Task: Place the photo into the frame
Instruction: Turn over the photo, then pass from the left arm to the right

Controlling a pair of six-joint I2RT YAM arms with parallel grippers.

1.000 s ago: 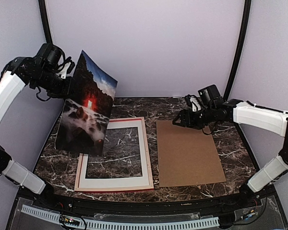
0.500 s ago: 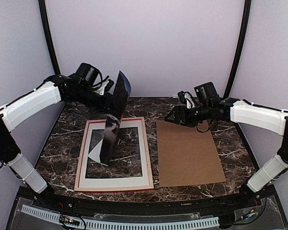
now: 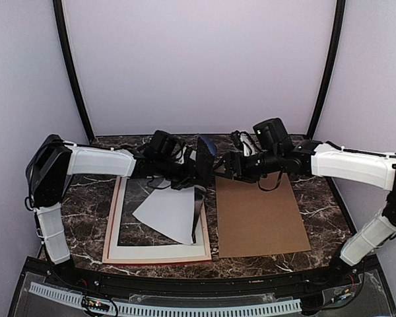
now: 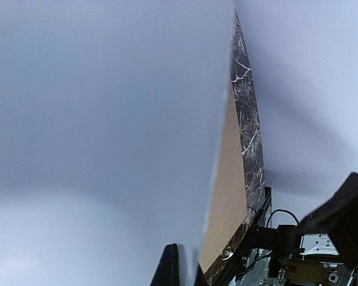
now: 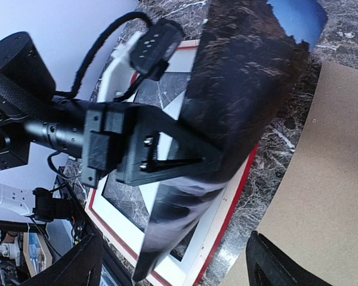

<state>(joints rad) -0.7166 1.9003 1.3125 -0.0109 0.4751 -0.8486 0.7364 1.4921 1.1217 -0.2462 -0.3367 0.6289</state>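
Note:
The photo hangs tilted over the frame, its white back facing up and its lower corner inside the mat window. My left gripper is shut on the photo's upper edge. The left wrist view is mostly filled by that white back, pinched between my fingers. In the right wrist view the dark picture side slopes down from the left gripper over the red frame rail. My right gripper stands open just right of the photo's top edge, holding nothing; the photo is not between its fingers.
A white mat border lies inside the frame. A plain brown backing board lies flat to the frame's right, also seen as the tan board. Dark marble table around both; purple walls behind.
My left arm has swung the photo from high on the left down over the frame, turning its white back upward. My right gripper has moved left toward it and opened wider.

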